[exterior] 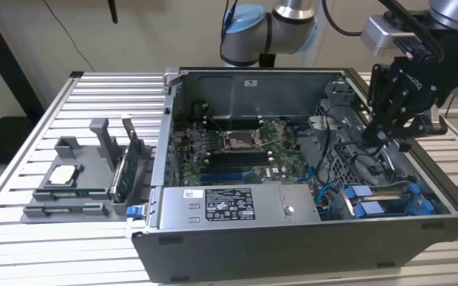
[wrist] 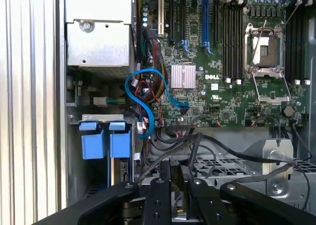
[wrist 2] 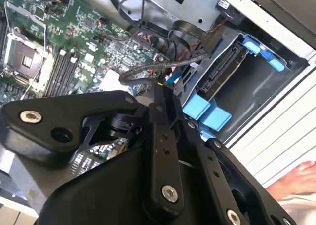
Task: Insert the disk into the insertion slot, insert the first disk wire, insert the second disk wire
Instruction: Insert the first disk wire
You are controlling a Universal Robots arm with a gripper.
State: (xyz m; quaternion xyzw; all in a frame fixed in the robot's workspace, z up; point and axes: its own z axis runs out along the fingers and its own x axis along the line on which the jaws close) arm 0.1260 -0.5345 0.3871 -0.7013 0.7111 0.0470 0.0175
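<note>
The disk [exterior: 381,201], in its bright blue carrier, sits inside the insertion slot [exterior: 440,199] at the case's corner on the exterior view's right. Its blue tabs [wrist: 104,142] and its connector edge [wrist 2: 221,73] face the case's inside. My gripper [exterior: 372,138] hangs over the drive cage just behind the disk. In the second wrist view my gripper [wrist 2: 167,87] is shut on the end of a grey braided disk wire [wrist 2: 140,67], a short way from the connector edge. The first wrist view has my gripper [wrist: 175,171] among black cables.
The open case rests on a slatted table [exterior: 70,250]. A silver power-supply box [exterior: 229,205] stands beside the disk, with the motherboard [exterior: 237,149] behind it. A looped blue cable [wrist: 148,99] lies near the tabs. A grey holder [exterior: 74,182] with green cards stands outside. A person's hand [wrist 2: 298,178] rests nearby.
</note>
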